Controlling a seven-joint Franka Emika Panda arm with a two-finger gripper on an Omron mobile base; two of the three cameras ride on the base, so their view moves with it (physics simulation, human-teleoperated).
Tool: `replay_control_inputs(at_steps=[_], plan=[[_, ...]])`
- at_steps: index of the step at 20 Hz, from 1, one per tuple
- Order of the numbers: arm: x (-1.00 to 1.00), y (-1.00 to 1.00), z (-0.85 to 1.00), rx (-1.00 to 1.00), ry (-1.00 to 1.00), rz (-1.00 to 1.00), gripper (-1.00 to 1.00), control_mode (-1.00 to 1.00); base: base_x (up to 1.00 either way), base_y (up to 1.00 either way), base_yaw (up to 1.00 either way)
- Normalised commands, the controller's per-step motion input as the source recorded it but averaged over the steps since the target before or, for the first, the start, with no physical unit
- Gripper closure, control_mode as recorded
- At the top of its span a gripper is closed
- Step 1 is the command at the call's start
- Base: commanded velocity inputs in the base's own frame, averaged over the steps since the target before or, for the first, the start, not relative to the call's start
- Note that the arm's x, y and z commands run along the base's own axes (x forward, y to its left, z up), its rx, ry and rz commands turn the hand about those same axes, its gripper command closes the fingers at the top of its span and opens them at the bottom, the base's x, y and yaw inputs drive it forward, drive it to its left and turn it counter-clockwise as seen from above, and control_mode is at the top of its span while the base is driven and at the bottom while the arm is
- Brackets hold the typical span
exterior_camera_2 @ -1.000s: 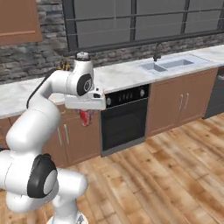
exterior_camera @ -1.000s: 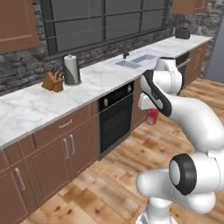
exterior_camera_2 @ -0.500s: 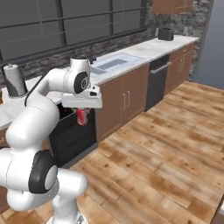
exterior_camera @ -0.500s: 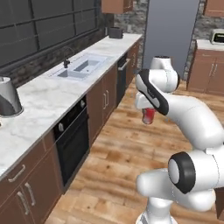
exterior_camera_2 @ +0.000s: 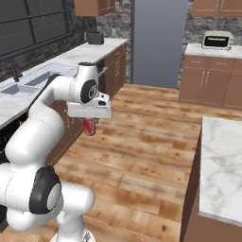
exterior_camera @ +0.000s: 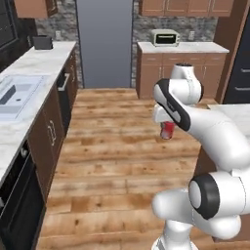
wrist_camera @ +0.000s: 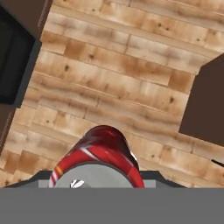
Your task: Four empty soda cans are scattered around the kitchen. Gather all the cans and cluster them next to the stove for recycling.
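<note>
Red soda can [wrist_camera: 98, 159] w/ silver top, white and yellow streaks on the side, hangs under the gripper [exterior_camera_2: 90, 124], clamped in its fingers, mid-air over the wood floor [exterior_camera: 112, 146], well clear of every counter. In left base view the can [exterior_camera: 167, 130] pokes out below the hand; seems undented.

Step in hand, by my read: carry to stove. Keep grip firm and can upright while the base drives; an empty can is light and crushable, so no extra squeeze. Keep the arm tucked, can clear of the island counter [exterior_camera_2: 222, 165] edge and the sink-side cabinets [exterior_camera: 46, 132]. Stove can't be made out here, so hold until base faces it.
</note>
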Motion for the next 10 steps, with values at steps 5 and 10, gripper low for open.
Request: replay_control_inputs(at_steps=[5,10], plan=[[0.0,0.0,0.0,0.0,0.0,0.0,1.0,1.0,0.97,0.62,-0.24],[0.0,0.0,0.0,0.0,0.0,0.0,1.0,1.0,0.89,0.78,-0.01]])
